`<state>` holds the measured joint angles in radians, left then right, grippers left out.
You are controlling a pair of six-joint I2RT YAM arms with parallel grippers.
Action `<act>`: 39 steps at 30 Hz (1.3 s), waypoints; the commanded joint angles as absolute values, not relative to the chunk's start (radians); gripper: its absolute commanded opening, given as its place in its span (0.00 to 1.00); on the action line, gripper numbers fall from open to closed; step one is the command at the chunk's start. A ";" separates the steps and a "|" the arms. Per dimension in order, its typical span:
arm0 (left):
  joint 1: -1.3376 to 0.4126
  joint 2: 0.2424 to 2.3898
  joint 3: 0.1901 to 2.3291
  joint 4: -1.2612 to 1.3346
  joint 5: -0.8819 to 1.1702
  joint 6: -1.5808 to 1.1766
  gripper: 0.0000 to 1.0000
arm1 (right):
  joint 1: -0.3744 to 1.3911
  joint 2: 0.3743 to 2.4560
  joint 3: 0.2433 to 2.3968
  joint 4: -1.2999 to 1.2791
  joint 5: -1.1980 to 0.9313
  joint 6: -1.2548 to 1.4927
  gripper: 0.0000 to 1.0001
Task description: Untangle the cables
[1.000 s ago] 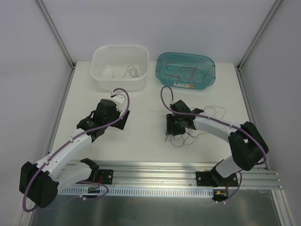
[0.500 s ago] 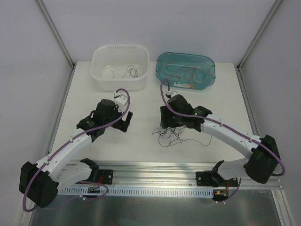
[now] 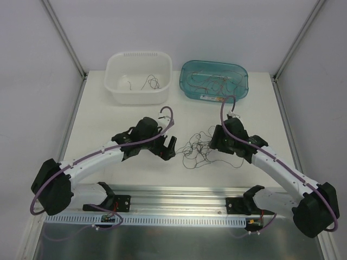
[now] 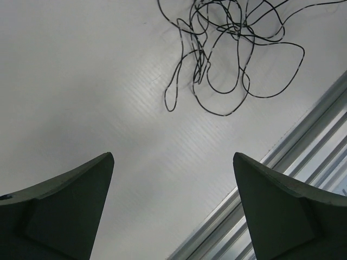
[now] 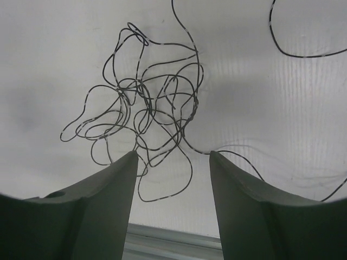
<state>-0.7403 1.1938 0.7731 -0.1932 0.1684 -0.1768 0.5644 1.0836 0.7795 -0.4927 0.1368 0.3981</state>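
The left arm has swung inward, the right one outward: the left pincer [image 3: 169, 147] and right pincer [image 3: 215, 142] now flank the cables [image 3: 198, 150], which lie tangled on the desk [image 3: 108, 108]. Both pincers are spread and empty. We judge this the approach step; next, each pincer must nip a separate strand and draw outward.

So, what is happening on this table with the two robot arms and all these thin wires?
Two robot arms face a knot of thin wires that lies on the table between them. The left gripper is wide open, close to the knot but not touching it. The right gripper is open too, right at the knot's other side; no wire looks pinched. At the back, a white basket holds a few loose wires, and the blue tub beside it holds many more.
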 commanded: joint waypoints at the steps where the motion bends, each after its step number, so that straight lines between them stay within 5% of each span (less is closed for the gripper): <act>1: -0.798 1.291 0.859 -0.088 0.130 -0.212 0.93 | 0.566 0.996 0.704 -0.355 0.136 0.616 0.59; 8: -0.851 1.489 0.954 -0.015 0.153 -0.112 0.83 | 0.591 0.965 0.655 -0.321 0.256 0.782 0.59; 20: -0.900 1.697 1.034 0.026 0.210 -0.069 0.53 | 0.667 1.117 0.696 -0.313 0.278 0.890 0.59; 22: -0.902 1.718 1.038 0.034 0.203 -0.080 0.44 | 0.669 1.135 0.689 -0.305 0.288 0.903 0.53; 23: -0.902 1.721 1.040 0.035 0.196 -0.087 0.30 | 0.669 1.137 0.686 -0.301 0.293 0.905 0.48; 27: -0.902 1.709 1.029 0.038 0.137 -0.101 0.00 | 0.669 1.129 0.696 -0.327 0.316 0.882 0.14; 30: -0.897 1.666 1.002 0.037 0.052 -0.110 0.00 | 0.664 1.083 0.706 -0.373 0.347 0.847 0.01; 39: -0.726 1.386 0.833 0.011 -0.066 -0.267 0.00 | 0.527 0.826 0.805 -0.590 0.465 0.614 0.01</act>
